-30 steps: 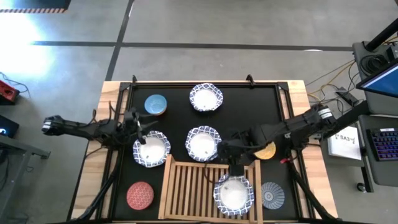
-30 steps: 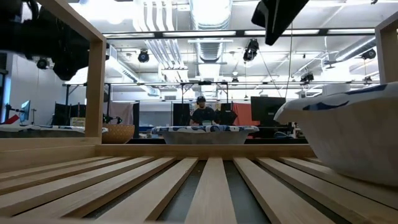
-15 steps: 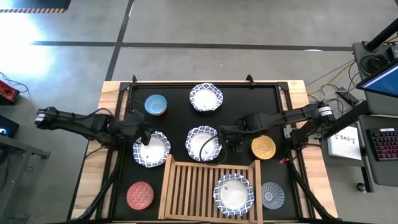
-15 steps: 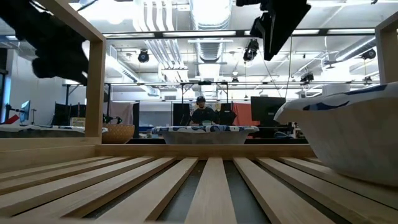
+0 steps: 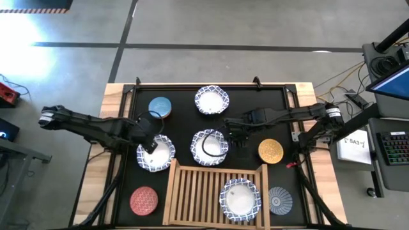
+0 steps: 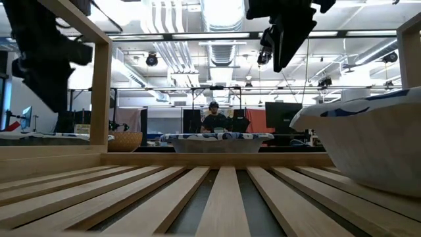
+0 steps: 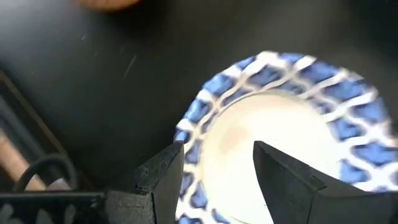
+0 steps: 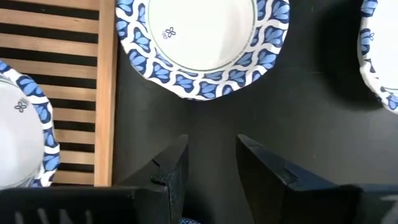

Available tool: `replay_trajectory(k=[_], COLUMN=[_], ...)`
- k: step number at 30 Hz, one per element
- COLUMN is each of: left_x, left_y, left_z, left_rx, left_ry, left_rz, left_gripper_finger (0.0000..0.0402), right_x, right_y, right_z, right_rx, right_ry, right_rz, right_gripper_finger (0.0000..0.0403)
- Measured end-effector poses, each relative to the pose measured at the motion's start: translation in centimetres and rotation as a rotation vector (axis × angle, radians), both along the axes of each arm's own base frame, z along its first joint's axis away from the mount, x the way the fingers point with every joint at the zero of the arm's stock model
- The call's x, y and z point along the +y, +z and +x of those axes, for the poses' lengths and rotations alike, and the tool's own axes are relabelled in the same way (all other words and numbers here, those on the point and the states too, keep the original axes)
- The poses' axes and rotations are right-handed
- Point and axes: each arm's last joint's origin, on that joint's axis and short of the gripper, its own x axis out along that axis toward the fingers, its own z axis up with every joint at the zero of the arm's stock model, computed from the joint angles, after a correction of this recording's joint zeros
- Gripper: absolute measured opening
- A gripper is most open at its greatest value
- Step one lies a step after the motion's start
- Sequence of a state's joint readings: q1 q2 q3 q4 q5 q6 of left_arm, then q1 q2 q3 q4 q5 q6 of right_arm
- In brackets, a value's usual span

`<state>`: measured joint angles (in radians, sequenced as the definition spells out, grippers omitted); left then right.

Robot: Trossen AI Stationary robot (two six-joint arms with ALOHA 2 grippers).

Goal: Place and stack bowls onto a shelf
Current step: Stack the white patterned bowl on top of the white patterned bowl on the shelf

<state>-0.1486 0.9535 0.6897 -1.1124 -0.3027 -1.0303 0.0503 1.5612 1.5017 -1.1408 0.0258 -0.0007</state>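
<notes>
Nearest, 1 white bowl (image 5: 240,197) sits on the shelf (image 5: 195,191), its other bay bare. Behind it, the left gripper (image 5: 151,142), jaws open and empty, hangs over the left white bowl (image 5: 155,153); an off-center bite could tip that wavy rim. Farther back, the right gripper (image 5: 238,137), jaws apart and empty, hovers beside the middle white bowl (image 5: 208,147) and risks nudging it.

1. Except on a white sheet of paper, no text, label, brand or number can be read in any view.
2. A white sheet of paper (image 5: 355,145) beside the table carries dark lettering, roughly "SA3".
3. The screen (image 5: 397,82) at the high view's right edge shows blue content with no legible words.
4. The keyboard (image 5: 395,151) keys show no readable characters.
</notes>
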Motion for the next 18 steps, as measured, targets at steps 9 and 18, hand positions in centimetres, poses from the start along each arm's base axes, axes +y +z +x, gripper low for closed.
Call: replay_trajectory(k=[9, 18], left_x=[0.2, 0.3], left_y=[-2.2, -4.0], left_z=[0.6, 1.1], left_rx=[0.118, 0.135], left_ry=[0.024, 0.032], left_rz=[0.008, 0.007], left_gripper_finger=[0.0176, 0.0176], right_x=[0.1, 0.1], right_y=[0.0, 0.0], right_z=[0.0, 0.0], right_rx=[-0.001, -0.003], right_ry=[0.014, 0.011], right_rz=[0.004, 0.005], right_gripper_finger=[0.0123, 0.0123])
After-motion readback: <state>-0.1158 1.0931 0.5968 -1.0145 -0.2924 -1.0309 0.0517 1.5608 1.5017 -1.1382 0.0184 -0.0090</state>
